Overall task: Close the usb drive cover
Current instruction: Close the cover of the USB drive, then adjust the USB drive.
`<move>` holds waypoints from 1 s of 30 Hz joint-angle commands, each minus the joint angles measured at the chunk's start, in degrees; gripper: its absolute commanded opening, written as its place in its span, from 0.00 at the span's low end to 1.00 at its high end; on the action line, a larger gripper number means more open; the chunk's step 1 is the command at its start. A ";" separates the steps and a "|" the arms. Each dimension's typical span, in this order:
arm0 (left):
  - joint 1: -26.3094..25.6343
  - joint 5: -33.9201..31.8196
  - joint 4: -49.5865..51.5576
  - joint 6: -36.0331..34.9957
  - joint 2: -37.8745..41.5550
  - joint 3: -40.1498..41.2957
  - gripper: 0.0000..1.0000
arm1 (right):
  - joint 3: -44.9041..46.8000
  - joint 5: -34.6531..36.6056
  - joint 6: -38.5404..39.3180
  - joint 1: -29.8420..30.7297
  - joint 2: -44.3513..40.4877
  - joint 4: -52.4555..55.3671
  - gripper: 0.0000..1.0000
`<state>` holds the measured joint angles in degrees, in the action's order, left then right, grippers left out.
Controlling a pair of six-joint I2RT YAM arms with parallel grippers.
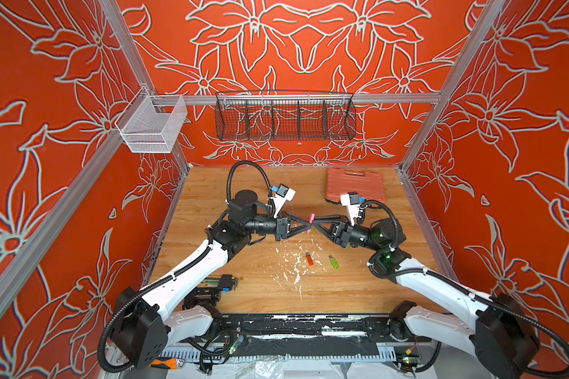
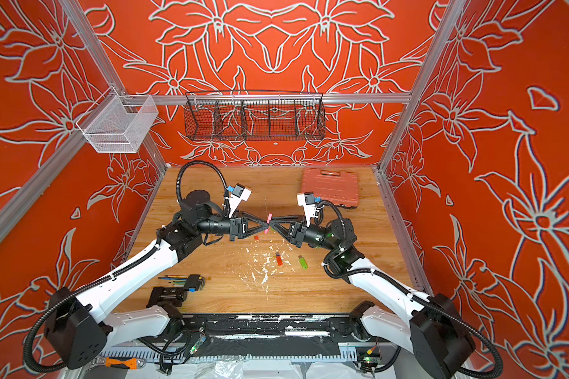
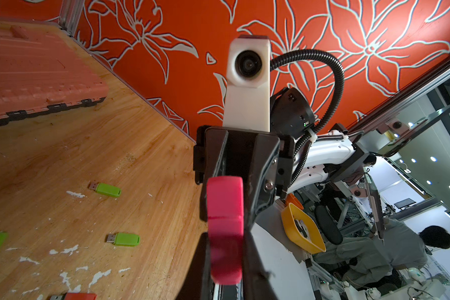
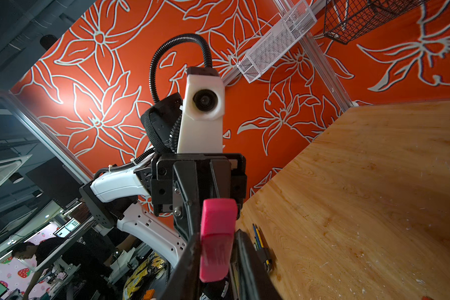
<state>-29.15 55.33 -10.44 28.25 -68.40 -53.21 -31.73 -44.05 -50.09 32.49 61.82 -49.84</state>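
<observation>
A pink usb drive [image 1: 310,223] [image 2: 268,223] hangs in the air over the middle of the table, between two arms that meet tip to tip. My left gripper [image 1: 307,224] [image 3: 226,259] is shut on one end of it. In the left wrist view the drive [image 3: 225,220] shows only a thin seam where the cover meets the body. My right gripper [image 1: 314,225] [image 4: 216,255] stands round the other end [image 4: 216,233]. Its jaws are barely parted, with a thin dark gap on one side of the drive.
On the wooden table [image 1: 358,288] below lie an orange-red drive [image 1: 309,259] and a green drive [image 1: 333,262], among white flecks. A salmon tool case [image 1: 355,183] sits at the back right. A hex key set [image 1: 225,282] lies front left. Wire baskets [image 1: 284,118] hang on the back wall.
</observation>
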 commanded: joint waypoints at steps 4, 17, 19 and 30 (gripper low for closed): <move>0.05 0.13 -1.34 -1.61 0.03 -1.13 0.00 | -2.93 -1.78 3.15 0.30 -2.08 4.55 0.31; -0.21 1.58 -0.35 -1.81 0.98 -1.46 0.00 | -13.79 -5.83 14.65 -2.32 -3.37 24.87 0.56; -0.34 1.56 -0.04 -1.92 1.50 -1.48 0.00 | -15.04 -6.31 15.15 -2.28 -1.57 25.91 0.56; -0.56 1.67 0.86 -2.44 1.18 -2.10 0.00 | -15.21 -8.34 12.57 -2.25 1.66 20.53 0.51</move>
<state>-29.32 55.59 -9.37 26.79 -67.35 -53.43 -46.13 -50.50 -36.91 30.44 63.68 -26.00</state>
